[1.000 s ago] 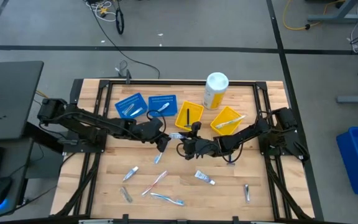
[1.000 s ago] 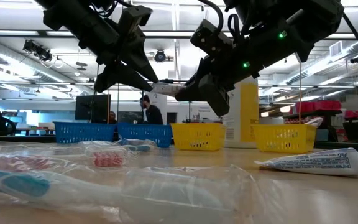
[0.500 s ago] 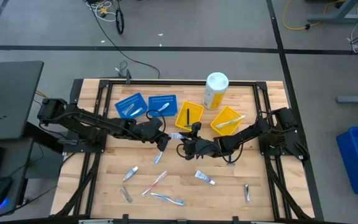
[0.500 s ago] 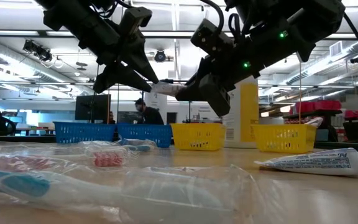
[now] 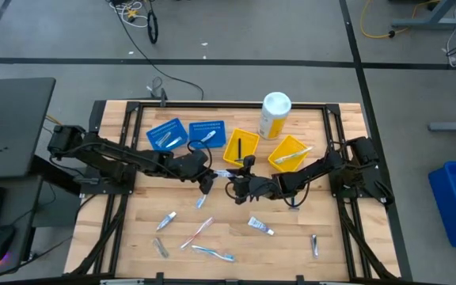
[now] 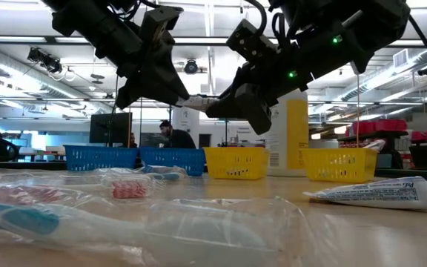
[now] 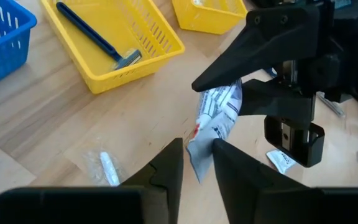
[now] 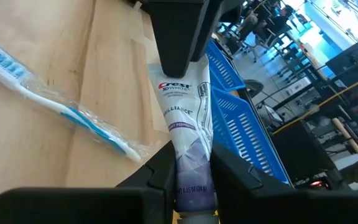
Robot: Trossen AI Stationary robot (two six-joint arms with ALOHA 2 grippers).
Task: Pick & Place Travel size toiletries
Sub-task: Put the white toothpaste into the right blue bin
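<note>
Overhead, both arms meet near the middle of the worktop (image 5: 133, 229). The left pincer (image 5: 209, 181) and right pincer (image 5: 233, 187) hold one small toothpaste tube (image 5: 224, 173) between them, above the boards, just in front of the yellow tray with the razor (image 5: 241, 147). More toiletries lie toward the front edge: a wrapped pink toothbrush (image 5: 198, 232), a blue toothbrush (image 5: 212, 253), another tube (image 5: 260, 226).

Low view: the tube (image 6: 196, 104) hangs in the air, one end in each pincer.

Left wrist view: the left fingers (image 7: 166, 171) pinch the tube's flat crimped end (image 7: 199, 154); the right pincer grips the far end.

Right wrist view: the right fingers (image 8: 161, 169) clamp the cap end of the tube (image 8: 188, 130); a wrapped blue toothbrush (image 8: 61, 106) lies on the boards beside it.
</note>
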